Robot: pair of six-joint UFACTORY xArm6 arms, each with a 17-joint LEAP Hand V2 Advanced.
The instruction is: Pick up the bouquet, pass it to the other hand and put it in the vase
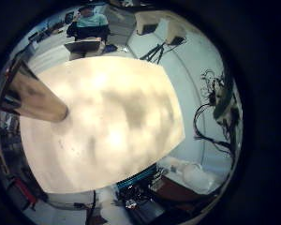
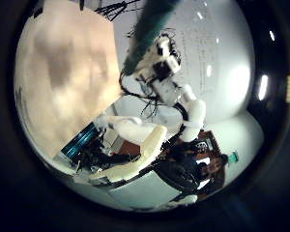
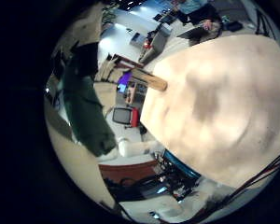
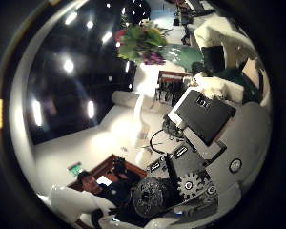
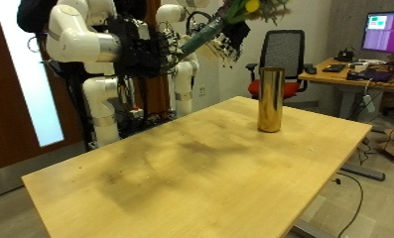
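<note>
From the outside view the bouquet [image 5: 244, 12] is held high above the table [image 5: 184, 169] by hands I cannot tell apart, well away from the empty vase [image 5: 269, 99]; the right thumb-side palm view shows the blooms close by, so placing remains.

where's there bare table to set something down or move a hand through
Nearly the whole wooden table is bare: everything from the near corner up to the gold vase is free. The vase, standing by the far edge, is the only thing on it. It is crowded above the far side, where both hands and the bouquet are bunched together, well above the tabletop.
</note>
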